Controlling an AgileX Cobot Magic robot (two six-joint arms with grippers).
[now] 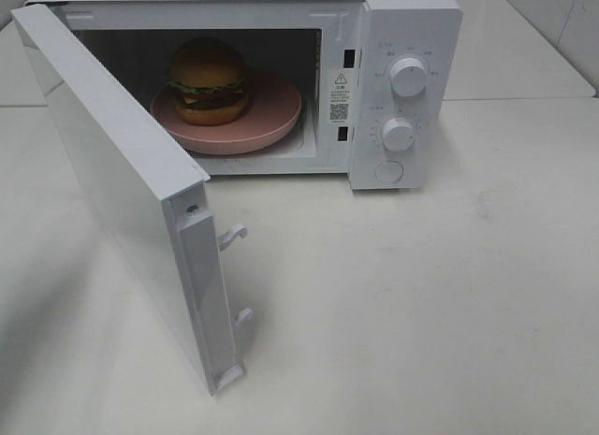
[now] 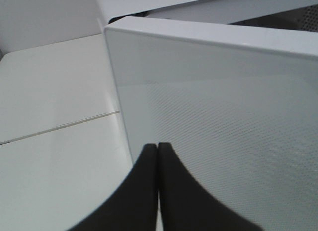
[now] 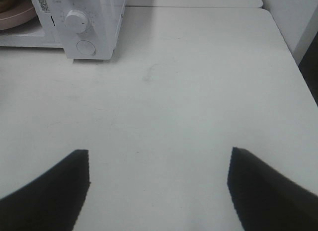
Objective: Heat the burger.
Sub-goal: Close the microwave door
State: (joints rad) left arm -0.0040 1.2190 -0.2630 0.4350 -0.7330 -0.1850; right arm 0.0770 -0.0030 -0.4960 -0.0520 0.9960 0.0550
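The burger sits on a round pink plate inside the open white microwave. The microwave door swings out toward the front left. In the left wrist view my left gripper is shut with nothing in it, its tips close to the outer face of the door. My right gripper is open over bare table, well away from the microwave; a sliver of the plate shows at that view's corner. Neither arm appears in the exterior high view.
Two knobs and a round button sit on the microwave's front panel. Two latch hooks stick out of the door's free edge. The white table stretches out in front and to the right.
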